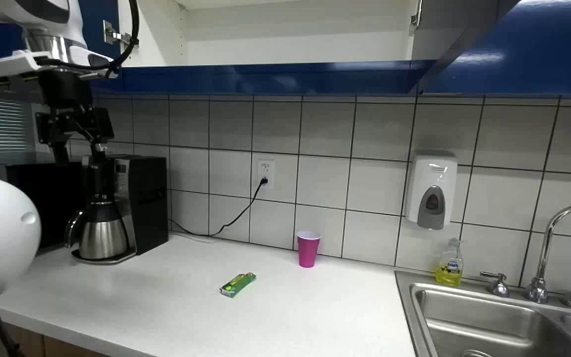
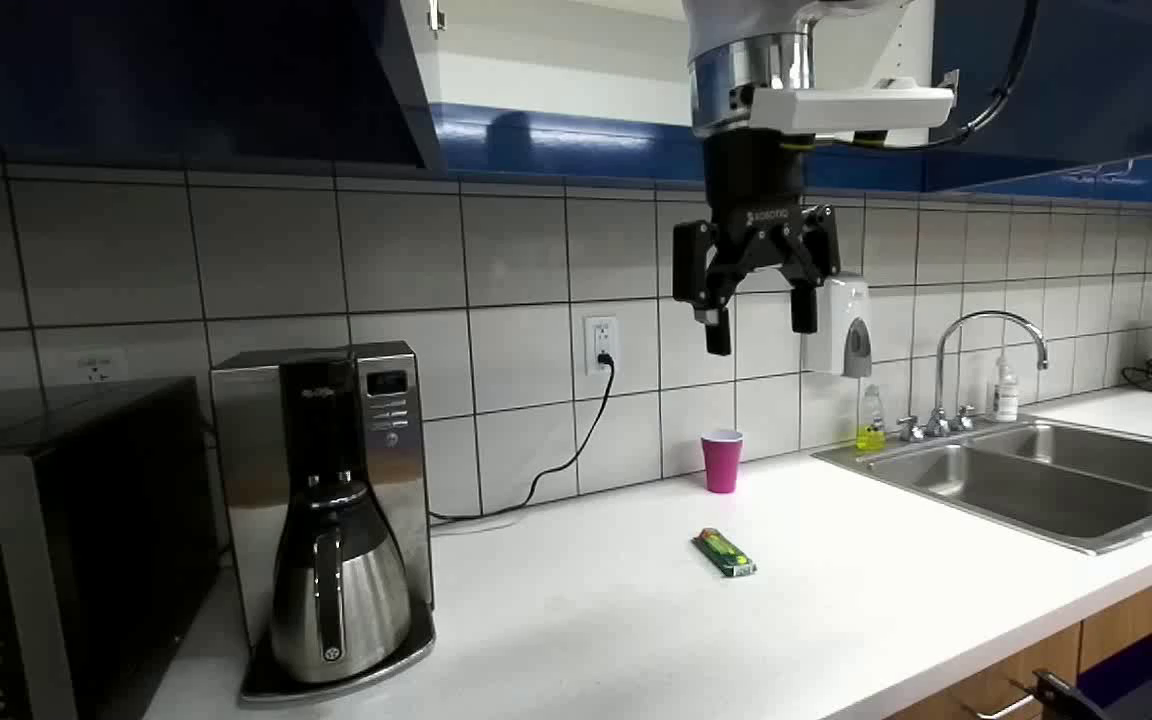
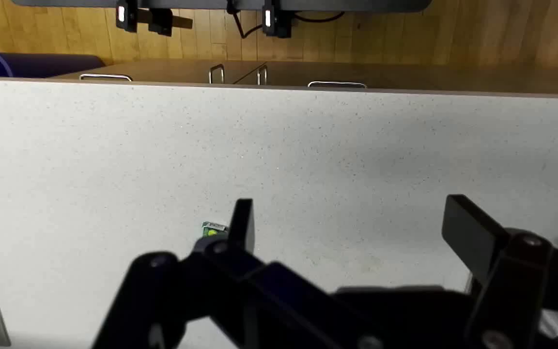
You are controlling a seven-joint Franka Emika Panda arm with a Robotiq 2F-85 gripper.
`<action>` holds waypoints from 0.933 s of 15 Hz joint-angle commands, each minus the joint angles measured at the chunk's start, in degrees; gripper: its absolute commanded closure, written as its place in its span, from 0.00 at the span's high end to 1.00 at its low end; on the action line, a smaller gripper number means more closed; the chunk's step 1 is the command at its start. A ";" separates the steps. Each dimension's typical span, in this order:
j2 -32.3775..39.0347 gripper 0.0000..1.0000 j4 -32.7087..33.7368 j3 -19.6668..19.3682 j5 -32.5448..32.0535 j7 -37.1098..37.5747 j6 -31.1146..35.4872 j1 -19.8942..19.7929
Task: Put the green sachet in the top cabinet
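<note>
At the left, a boxy microwave with smooth dark sides and lit digits. Just right of it, a coffee maker in shiny metal and black plastic, with a rounded steel carafe on its base. Along the far side, pale square tiles with dark joints. Above these, the top cabinet, glossy dark blue outside, smooth white inside, with open doors. High over the white, finely speckled countertop, the black gripper, pointing down with fingers well apart. Near the far tiles, an upright, tapered magenta cup with a white lining. On the near side of the cup, apart from it, the green sachet, oblong and patched with yellow, flat on the countertop, partly hidden behind a finger in the wrist view. Farther right, a rounded white dispenser with a gray oval panel, on the tiles; below it, a clear bottle of yellow liquid. At the right, an arched chrome faucet and a two-basin steel sink.
</note>
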 commanded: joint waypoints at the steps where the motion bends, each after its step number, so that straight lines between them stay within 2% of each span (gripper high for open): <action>1: 0.20 1.00 0.11 -0.32 -0.26 0.24 -0.06 0.41; 5: -1.92 1.00 -1.10 -1.69 -1.71 0.33 -0.12 -0.63; 8: -4.34 1.00 -2.64 -4.40 -2.15 0.39 -0.61 -1.81; 14: -9.25 1.00 -5.89 -9.88 -3.88 0.56 -1.56 -6.84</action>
